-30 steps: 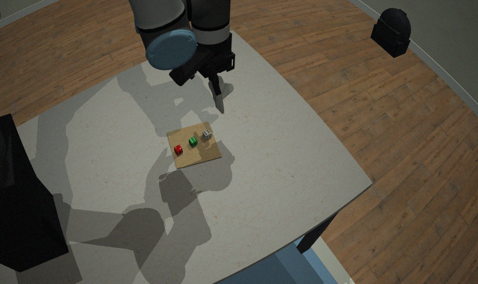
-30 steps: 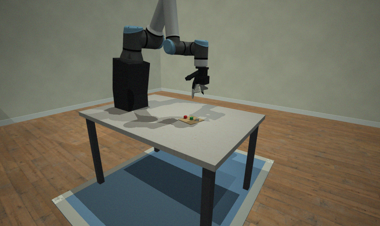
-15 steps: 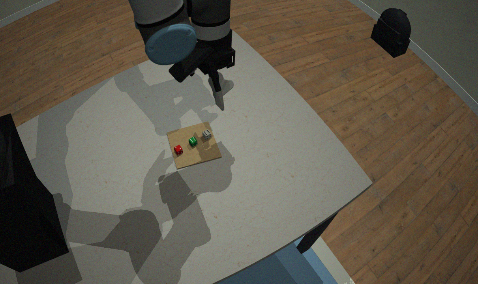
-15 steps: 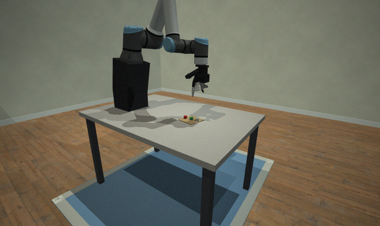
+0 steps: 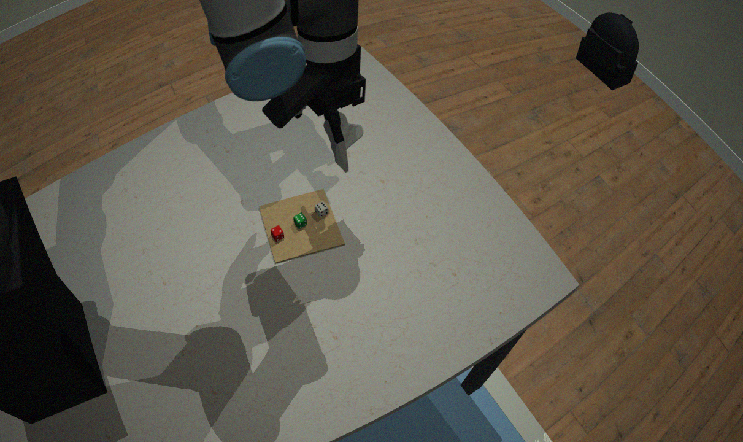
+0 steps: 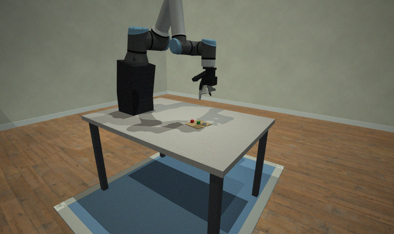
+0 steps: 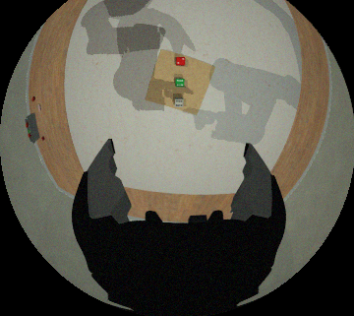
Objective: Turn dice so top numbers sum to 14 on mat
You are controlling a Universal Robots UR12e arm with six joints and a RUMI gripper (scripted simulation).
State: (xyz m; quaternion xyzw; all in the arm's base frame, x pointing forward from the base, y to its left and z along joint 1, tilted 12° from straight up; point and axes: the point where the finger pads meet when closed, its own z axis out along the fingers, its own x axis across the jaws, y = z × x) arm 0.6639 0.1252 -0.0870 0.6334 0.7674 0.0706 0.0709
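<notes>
The tan square mat (image 5: pixel 286 250) (image 6: pixel 198 127) (image 7: pixel 202 77) bears all three dice in a row; each looks flat. The red die (image 5: pixel 277 233) (image 6: pixel 192 121) (image 7: pixel 180 61) shows two pips on top. The green die (image 5: pixel 300 221) (image 6: pixel 198 122) (image 7: pixel 180 82), in the middle, shows six. The white die (image 5: pixel 321 209) (image 6: pixel 204 123) (image 7: pixel 179 102) shows six and sits close to the mat's edge but looks inside it. My gripper (image 6: pixel 205 97) (image 7: pixel 180 142) is wide open and empty, well above the table and off to the white die's side of the mat.
The mat lies on a pale table (image 5: pixel 445 263) (image 6: pixel 221 142) (image 7: pixel 147 158). The arm's black pedestal (image 5: pixel 33 329) (image 6: pixel 135 87) stands at one end of the table. Arm shadows fall across the table and part of the mat.
</notes>
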